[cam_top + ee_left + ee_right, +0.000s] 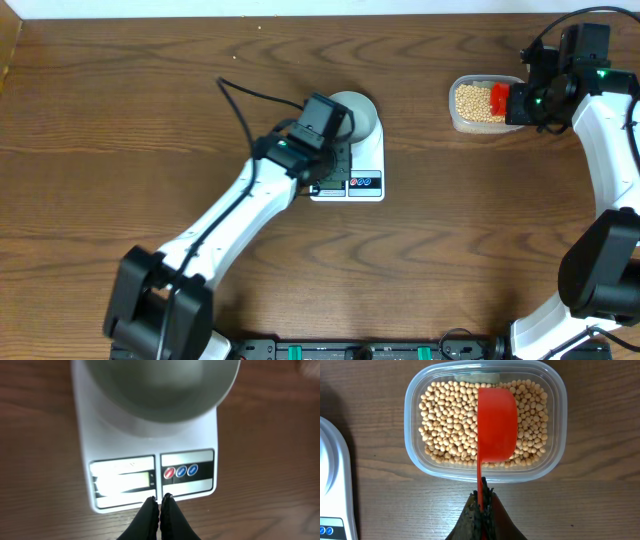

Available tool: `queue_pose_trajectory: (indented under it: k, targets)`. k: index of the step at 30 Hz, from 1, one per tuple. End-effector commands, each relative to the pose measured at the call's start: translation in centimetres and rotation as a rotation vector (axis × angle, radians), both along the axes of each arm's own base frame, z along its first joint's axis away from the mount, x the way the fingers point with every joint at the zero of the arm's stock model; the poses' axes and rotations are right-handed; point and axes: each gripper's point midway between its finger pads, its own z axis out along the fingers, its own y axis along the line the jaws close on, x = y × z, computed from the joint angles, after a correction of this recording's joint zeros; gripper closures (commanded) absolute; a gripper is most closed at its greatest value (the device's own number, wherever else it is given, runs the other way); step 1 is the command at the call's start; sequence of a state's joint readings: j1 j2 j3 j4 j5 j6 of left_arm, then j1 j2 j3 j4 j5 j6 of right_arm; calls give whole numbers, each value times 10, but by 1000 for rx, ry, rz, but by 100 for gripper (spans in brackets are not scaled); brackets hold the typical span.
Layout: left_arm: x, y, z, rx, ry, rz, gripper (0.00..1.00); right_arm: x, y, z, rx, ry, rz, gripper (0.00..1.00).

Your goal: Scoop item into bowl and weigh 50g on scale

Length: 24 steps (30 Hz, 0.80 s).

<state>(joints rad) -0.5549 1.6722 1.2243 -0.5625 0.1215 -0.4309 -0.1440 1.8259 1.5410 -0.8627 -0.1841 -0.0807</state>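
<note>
left tool (160,502) closed, empty, by scale (100,435) (bowl (160,385) on it) | right tool (482,497) clamps red scoop (496,425), seemingly touching beans (445,420)

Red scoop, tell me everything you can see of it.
The red scoop looks like smooth glossy plastic: a rounded cup on a thin straight handle. The right gripper is shut on the handle end. The cup is turned on edge, its outside facing the camera, over the beans in the clear tub; contact with them is unclear.
</note>
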Motion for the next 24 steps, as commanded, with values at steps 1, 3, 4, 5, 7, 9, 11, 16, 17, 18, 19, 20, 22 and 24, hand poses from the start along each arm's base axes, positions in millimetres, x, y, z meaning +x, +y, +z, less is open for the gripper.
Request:
queue_pose_trajectory:
  k: [1,3,4,5,7,9,11,16,17,18,19,20,22,24]
  targets:
    - [-5,-12,-22,34,37,-14,93,3,-4,13,2,-32,-22,99]
    - [-10,-18,-30,44,51,-32,93,3,-5,13,-1,-31,-24,99]
    - [-11,-21,-34,47,56,-40,93,3,-5,13,-3,-31,-25,99]
    - [-12,-23,-37,50,60,-46,93,3,-5,13,-4,-31,-26,99]
    - [-12,-27,-44,55,66,-54,93,3,-5,13,-5,-30,-27,99]
    - [-11,-29,-52,60,73,-56,92,3,-6,13,-6,-30,-27,99]
    - [-10,-29,-59,66,81,-56,93,3,-5,13,-6,-30,-26,99]
    - [-5,-33,-69,64,78,-56,93,2,-5,12,-6,-26,-27,99]
    - [-4,-34,-68,60,73,-56,92,2,-5,12,-6,-25,-27,99]
    - [-3,-34,-68,59,71,-55,93,2,-5,12,-6,-25,-27,99]
    - [-2,-35,-68,56,66,-56,93,1,-5,12,-5,-24,-26,99]
    - [-2,-35,-68,54,64,-56,93,1,-5,12,-5,-24,-27,99]
    - [-1,-35,-67,57,58,-53,92,1,-5,12,-5,-22,-26,99]
    - [1,-32,-68,72,48,-45,92,1,-5,12,-5,-22,-26,99]
